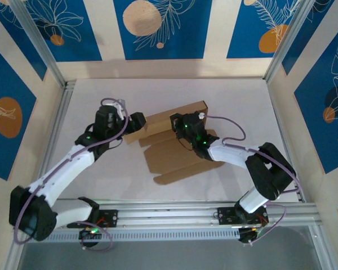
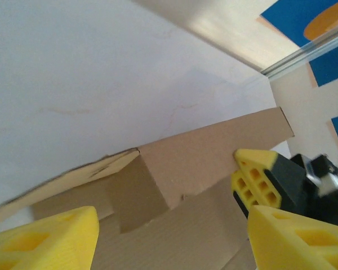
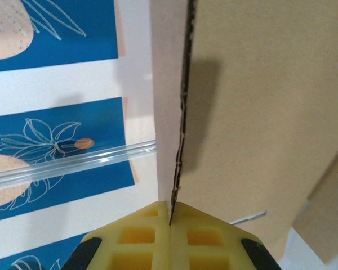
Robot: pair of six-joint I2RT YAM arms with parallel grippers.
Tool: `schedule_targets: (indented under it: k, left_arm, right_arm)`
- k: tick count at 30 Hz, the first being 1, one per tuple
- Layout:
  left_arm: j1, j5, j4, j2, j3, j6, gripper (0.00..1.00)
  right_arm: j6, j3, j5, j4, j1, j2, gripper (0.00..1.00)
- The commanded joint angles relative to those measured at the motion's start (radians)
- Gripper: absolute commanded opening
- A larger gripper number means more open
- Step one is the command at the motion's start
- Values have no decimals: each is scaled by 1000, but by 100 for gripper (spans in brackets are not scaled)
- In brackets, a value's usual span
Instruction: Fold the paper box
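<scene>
The paper box (image 1: 177, 154) is a brown corrugated sheet lying flat mid-table, with its far panel raised into a wall. My right gripper (image 1: 178, 125) is shut on the top edge of that wall; in the right wrist view the cardboard edge (image 3: 180, 140) runs straight into the closed yellow fingertips (image 3: 170, 216). My left gripper (image 1: 136, 125) hovers at the sheet's left end, open. Its yellow fingers (image 2: 45, 242) stand wide apart over the cardboard (image 2: 203, 152), holding nothing. A small side flap (image 2: 138, 191) stands folded inward beside the wall. The right gripper (image 2: 245, 169) also appears there, clamped on the wall.
The white table (image 1: 112, 95) is bounded by aluminium rails on the left (image 1: 59, 124) and along the near edge (image 1: 214, 211). Blue patterned walls (image 1: 158, 28) enclose the space. Bare table lies behind and left of the box.
</scene>
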Motion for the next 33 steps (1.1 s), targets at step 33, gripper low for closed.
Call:
schedule_targets:
  k: [33]
  left_arm:
    - [-69, -114, 787, 191, -500, -278, 65]
  right_arm:
    - [222, 212, -68, -435, -50, -124, 0]
